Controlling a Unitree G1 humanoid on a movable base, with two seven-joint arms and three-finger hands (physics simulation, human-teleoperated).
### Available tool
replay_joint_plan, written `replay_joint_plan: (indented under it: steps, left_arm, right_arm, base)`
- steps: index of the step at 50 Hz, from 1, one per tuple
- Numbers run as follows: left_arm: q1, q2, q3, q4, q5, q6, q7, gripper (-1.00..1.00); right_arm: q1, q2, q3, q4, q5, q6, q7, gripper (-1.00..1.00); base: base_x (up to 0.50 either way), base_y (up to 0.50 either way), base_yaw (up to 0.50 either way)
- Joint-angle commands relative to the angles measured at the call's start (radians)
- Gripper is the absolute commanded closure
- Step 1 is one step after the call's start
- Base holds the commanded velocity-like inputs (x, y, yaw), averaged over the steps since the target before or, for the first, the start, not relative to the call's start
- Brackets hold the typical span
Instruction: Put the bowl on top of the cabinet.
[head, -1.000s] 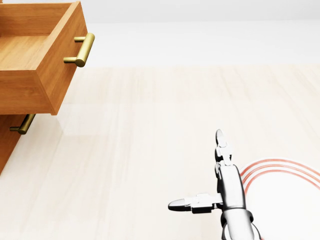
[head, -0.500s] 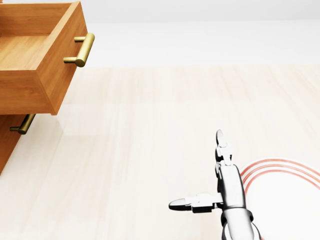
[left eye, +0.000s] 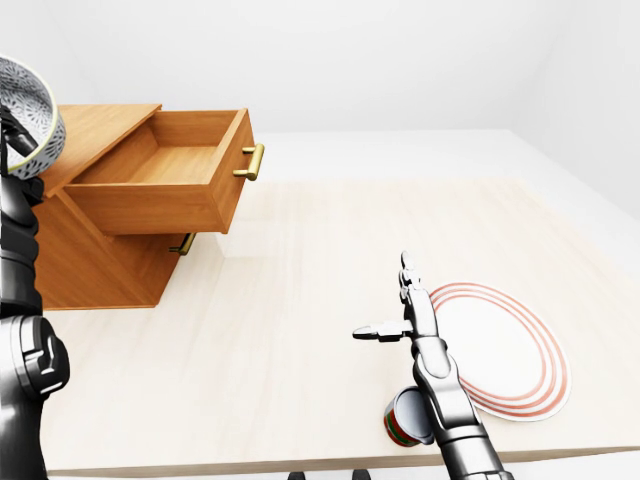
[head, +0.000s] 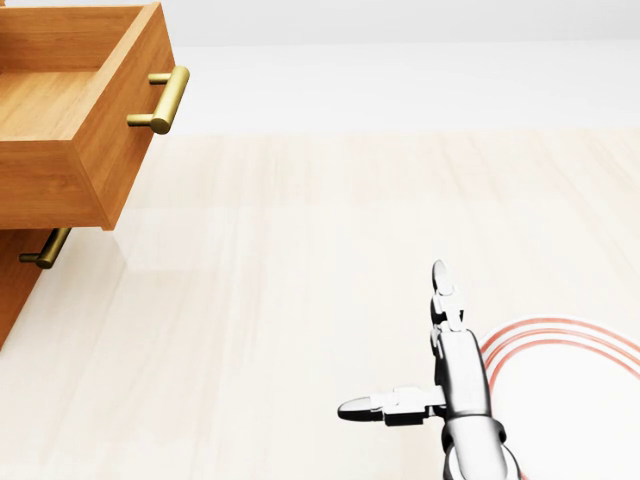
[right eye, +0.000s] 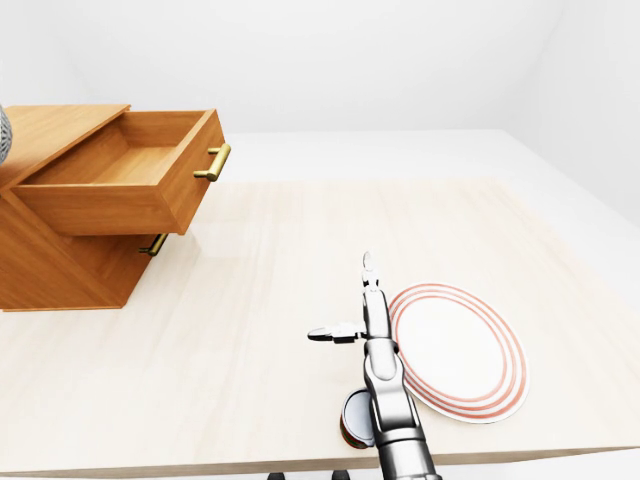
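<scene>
A grey-and-white patterned bowl (left eye: 28, 118) hangs at the top left of the left-eye view, level with the cabinet's top and beside its left end. My left hand (left eye: 10, 135) is dark, sits at that view's left edge, and is shut on the bowl's rim; most of the hand is hidden. The wooden cabinet (left eye: 95, 128) has a bare top, and its upper drawer (left eye: 170, 170) is pulled out and empty. My right hand (left eye: 385, 300) hovers open over the table with its fingers spread, holding nothing, just left of the plate.
A white plate with red rings (left eye: 510, 352) lies at the right on the pale wooden table (left eye: 280, 300). A red-and-green can (left eye: 403, 420) lies near the table's bottom edge under my right forearm. The lower drawer's brass handle (left eye: 183, 243) shows beneath the open drawer.
</scene>
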Motion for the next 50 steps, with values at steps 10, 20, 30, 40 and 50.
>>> replay_joint_plan:
  steps: [10, 20, 30, 40, 50]
  left_arm:
    - [0.086, 0.06, 0.029, 0.02, -0.059, 0.0, 0.0, 0.92]
    - [0.1, 0.059, 0.03, 0.021, -0.072, 0.0, 0.0, 0.92]
    - [0.093, 0.057, 0.026, 0.02, -0.072, 0.0, 0.0, 0.91]
    - [0.084, 0.047, 0.023, 0.021, -0.066, 0.0, 0.0, -1.0]
    - [0.079, 0.047, 0.021, 0.02, -0.059, 0.0, 0.0, -1.0]
  right_arm:
    - [-0.012, 0.001, 0.002, 0.042, -0.007, -0.024, -0.01, -1.0]
    - [-0.017, 0.002, 0.002, 0.071, -0.008, -0.04, -0.013, -1.0]
    - [-0.016, 0.002, 0.002, 0.071, -0.007, -0.04, -0.012, -1.0]
    - [-0.023, 0.001, 0.001, 0.088, -0.006, -0.042, -0.011, -1.0]
    - [-0.021, 0.002, 0.003, 0.078, -0.007, -0.037, -0.01, -1.0]
  base:
    - [0.0, 0.0, 0.0]
    - [0.0, 0.0, 0.0]
    - [0.0, 0.0, 0.0]
    - [0.0, 0.0, 0.0]
    - [0.0, 0.0, 0.0]
